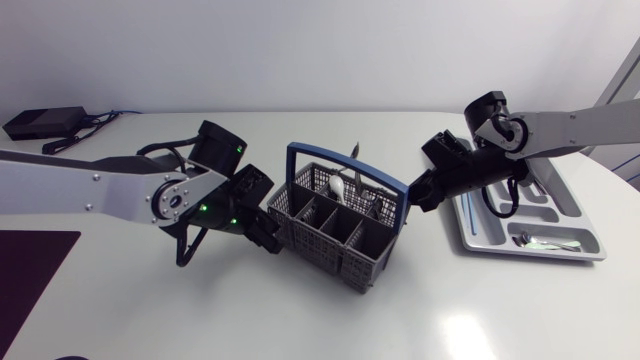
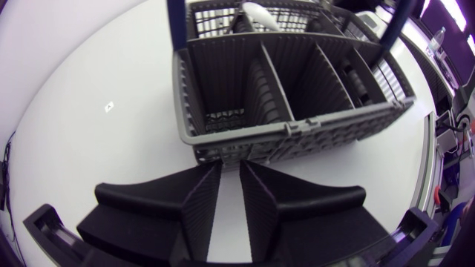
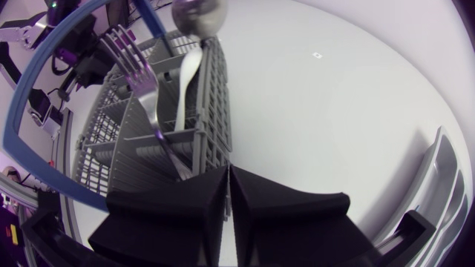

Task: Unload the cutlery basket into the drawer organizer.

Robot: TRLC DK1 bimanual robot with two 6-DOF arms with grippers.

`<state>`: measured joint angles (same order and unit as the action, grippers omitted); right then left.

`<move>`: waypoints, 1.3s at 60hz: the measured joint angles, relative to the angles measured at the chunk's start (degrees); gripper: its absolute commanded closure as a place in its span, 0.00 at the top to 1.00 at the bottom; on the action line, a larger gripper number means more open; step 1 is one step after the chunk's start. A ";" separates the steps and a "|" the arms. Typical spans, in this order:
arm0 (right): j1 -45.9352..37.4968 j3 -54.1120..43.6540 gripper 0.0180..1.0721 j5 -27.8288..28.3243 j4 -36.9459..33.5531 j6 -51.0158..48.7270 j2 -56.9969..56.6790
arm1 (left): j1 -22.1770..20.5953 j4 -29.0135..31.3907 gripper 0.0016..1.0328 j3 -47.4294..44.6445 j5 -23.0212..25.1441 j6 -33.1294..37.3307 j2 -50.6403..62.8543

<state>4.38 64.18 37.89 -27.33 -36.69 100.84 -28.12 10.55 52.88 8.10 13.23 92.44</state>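
Basket [image 1: 320, 240] sits mid-tabletop, organizer [image 1: 478, 228] to its right. Left jaws stand slightly apart at its end wall; right jaws are together, empty. Open them before closing on the fork [image 3: 141, 81] handle.

The basket [image 1: 330, 250] stood near the middle of the table [image 1: 200, 310], set at a slant. A spoon [image 1: 338, 186] and a fork [image 3: 141, 85] stood side by side in its rear compartments. The left end effector [image 2: 230, 167] sat just beside the basket's left end. The right end effector [image 3: 227, 172] sat just beside its right end, between the basket and the organizer [image 1: 530, 252]. The organizer lay on the table to the right, partly under the right arm. A piece of cutlery [image 1: 545, 241] lay in its front compartment. A small box [image 1: 40, 122] lay at the table's far left corner.
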 measured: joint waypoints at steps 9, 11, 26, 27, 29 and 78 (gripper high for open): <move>2.27 -5.22 0.09 0.48 -1.20 -0.87 -5.77 | 4.22 -2.08 0.22 4.15 2.58 0.98 4.81; 2.78 -6.32 0.09 0.52 -1.44 -1.03 -6.78 | 4.81 -2.21 0.22 4.90 2.82 1.01 5.53; 10.88 -12.55 0.09 0.37 -3.74 -0.63 -12.52 | 8.20 -2.34 0.22 13.57 4.81 1.84 13.57; 11.56 -12.74 0.09 0.22 -3.76 -0.39 -12.79 | 8.26 -2.34 0.22 14.14 5.22 1.84 13.94; 13.49 -13.16 0.09 -0.24 -3.85 0.31 -13.44 | 8.57 -2.51 0.22 15.56 5.62 1.84 15.02; 12.87 -17.05 0.61 -5.92 0.33 3.28 -29.14 | 6.14 10.67 0.72 10.58 6.64 11.04 -19.12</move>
<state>17.26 47.13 31.97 -27.00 -33.41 71.70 -21.98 21.21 63.46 14.74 24.27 73.32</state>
